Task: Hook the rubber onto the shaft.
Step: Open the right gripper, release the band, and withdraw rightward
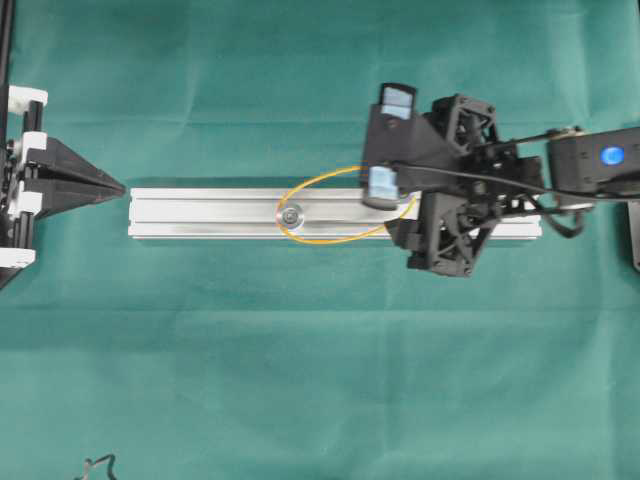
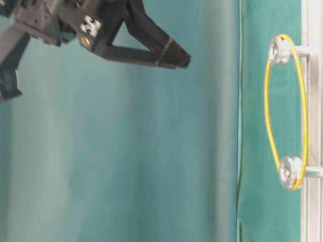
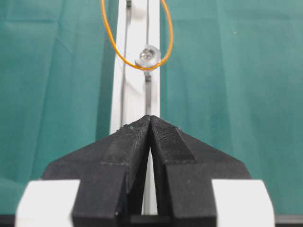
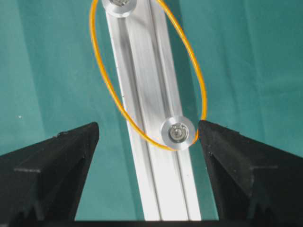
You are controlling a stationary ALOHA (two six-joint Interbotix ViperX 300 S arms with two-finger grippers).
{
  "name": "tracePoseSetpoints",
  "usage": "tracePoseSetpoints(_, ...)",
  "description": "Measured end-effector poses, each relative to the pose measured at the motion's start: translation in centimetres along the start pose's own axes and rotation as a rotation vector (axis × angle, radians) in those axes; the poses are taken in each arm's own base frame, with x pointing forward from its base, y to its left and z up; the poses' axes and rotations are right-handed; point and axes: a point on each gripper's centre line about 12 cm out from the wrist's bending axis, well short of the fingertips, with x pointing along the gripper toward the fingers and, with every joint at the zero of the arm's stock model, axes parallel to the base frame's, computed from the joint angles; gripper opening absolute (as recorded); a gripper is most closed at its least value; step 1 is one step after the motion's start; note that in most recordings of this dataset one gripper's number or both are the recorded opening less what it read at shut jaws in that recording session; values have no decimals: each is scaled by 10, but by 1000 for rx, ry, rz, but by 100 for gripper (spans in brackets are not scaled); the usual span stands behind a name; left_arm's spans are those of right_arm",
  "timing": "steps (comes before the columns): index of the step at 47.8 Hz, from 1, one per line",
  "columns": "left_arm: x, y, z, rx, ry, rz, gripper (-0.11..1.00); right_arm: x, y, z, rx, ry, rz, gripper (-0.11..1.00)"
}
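The orange rubber lies as a long loop over the silver rail. In the table-level view, the rubber goes round both disc-headed shafts. My right gripper hangs open above the rail's right part. In its wrist view the right gripper straddles the near shaft, and the rubber passes just beside the right fingertip. My left gripper is shut and empty, off the rail's left end.
Green cloth covers the table. The left arm's white and black mount stands at the left edge, and the right arm's body reaches in from the right. A bit of black cable lies at the bottom left.
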Motion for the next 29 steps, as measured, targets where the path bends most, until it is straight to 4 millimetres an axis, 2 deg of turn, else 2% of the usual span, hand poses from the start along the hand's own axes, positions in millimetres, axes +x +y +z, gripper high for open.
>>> tracePoseSetpoints(29,0,0,0,6,0,0,0,-40,-22,-33,20,-132,60,86)
